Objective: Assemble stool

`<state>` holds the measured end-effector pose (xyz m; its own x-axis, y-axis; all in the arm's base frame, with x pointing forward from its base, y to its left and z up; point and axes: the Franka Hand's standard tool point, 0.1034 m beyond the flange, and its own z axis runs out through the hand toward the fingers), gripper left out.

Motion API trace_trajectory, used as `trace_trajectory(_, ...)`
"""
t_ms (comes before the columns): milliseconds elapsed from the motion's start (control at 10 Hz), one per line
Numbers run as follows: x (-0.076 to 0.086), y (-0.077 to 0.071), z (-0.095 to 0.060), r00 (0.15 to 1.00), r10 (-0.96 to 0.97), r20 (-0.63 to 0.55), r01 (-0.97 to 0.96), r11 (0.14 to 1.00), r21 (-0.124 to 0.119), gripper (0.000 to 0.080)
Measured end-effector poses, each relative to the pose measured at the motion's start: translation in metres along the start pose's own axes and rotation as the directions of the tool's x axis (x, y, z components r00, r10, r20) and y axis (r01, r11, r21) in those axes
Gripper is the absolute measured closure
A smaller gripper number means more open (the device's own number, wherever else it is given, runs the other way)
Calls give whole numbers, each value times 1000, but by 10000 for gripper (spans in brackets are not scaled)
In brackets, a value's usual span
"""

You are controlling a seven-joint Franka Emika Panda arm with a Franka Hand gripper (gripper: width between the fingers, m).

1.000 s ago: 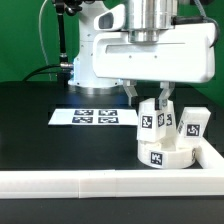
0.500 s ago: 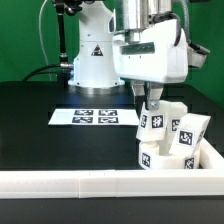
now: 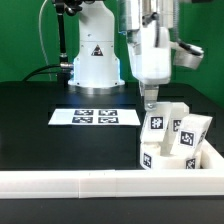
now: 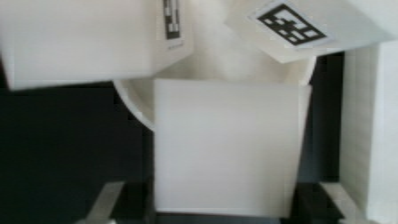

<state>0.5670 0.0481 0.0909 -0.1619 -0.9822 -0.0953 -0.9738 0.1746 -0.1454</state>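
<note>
claw (image 3: 152, 104) is clamped on one blocky leg (image 3: 155, 125), standing upright on the round seat (image 3: 163, 158) at about 4 o'clock on the worktop (image 3: 40, 135), by the rail (image 3: 100, 181). i count three legs, one seat. looks like light, stiff, smooth plastic, so grip the flat sides.

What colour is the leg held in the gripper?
White leg with a black-and-white square tag; clearest in the exterior view.

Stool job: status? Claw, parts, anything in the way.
Claw shut on leg, upright on seat. Two more legs standing on the seat beside it. Rail runs along the front.
</note>
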Motion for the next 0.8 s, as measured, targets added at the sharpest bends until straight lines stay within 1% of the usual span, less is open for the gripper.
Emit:
trace_trajectory(200,3,1,0,970,242,34,-243,970,10,466)
trace_trajectory(300,3,1,1,939,341,45,-342,940,11,466)
trace_trajectory(400,2,1,1,905,423,46,-424,906,6,466)
trace_trajectory(600,2,1,1,843,536,47,-536,844,1,466)
trace_trajectory(700,1,2,1,823,567,47,-567,823,-1,466)
trace_trajectory(800,1,2,1,822,568,48,-569,823,-2,466)
